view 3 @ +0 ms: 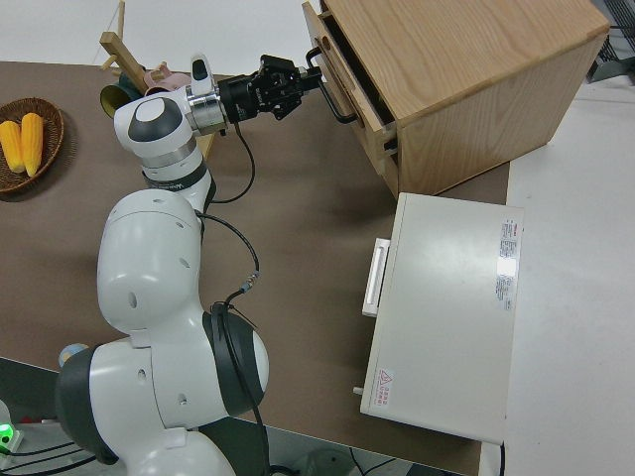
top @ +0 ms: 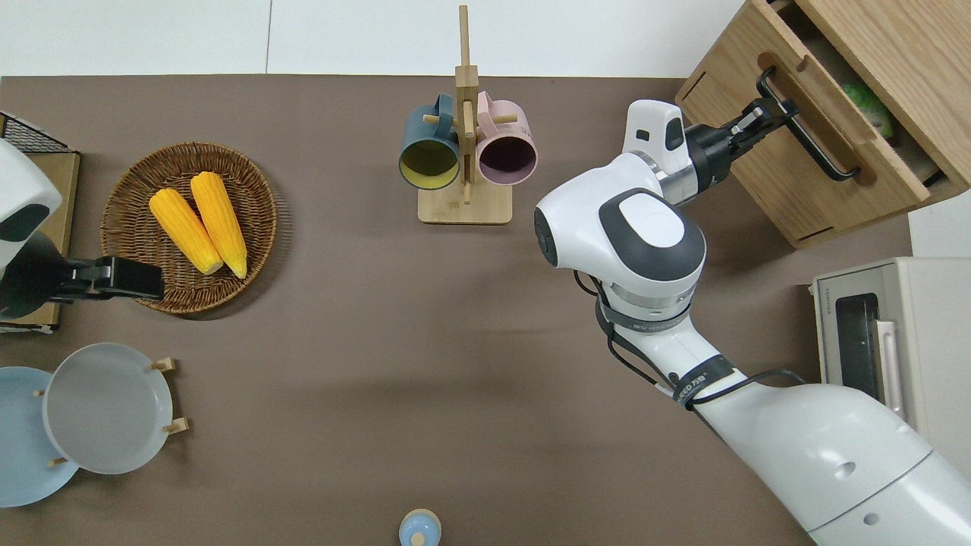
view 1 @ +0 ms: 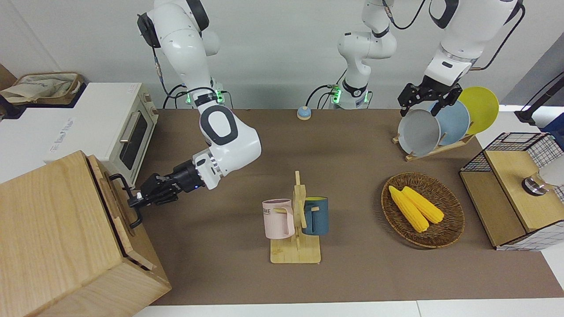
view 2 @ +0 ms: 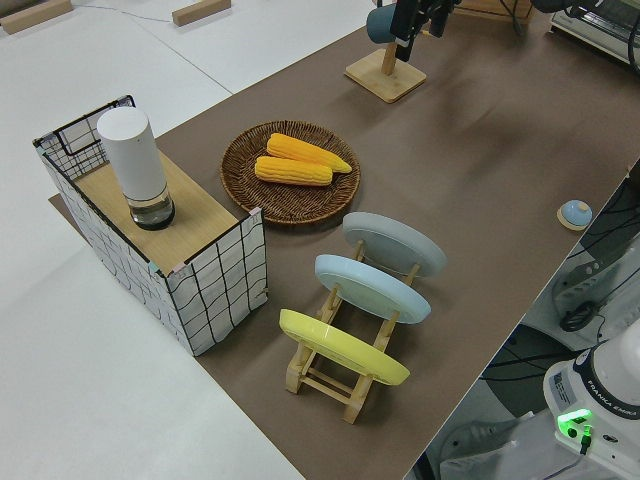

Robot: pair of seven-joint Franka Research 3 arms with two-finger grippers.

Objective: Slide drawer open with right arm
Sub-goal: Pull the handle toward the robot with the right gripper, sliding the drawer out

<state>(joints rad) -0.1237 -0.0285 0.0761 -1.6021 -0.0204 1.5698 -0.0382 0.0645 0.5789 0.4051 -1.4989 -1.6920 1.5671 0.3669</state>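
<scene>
Overhead view: right gripper (top: 768,115) grips drawer (top: 827,114) handle (top: 809,136), lying diagonal.

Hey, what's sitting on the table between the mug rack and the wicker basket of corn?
Nothing: in the overhead view only bare brown table separates the mug rack from the wicker basket.

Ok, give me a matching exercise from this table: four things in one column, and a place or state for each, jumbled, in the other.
Things:
1. corn cobs
2. right gripper
3. pink mug
4. drawer

Places or states:
A. hanging on the wooden mug stand
B. partly pulled out of the wooden box
C. lying in the wicker basket
D. at the black bar handle

Pairs: 1-C, 2-D, 3-A, 4-B
</scene>
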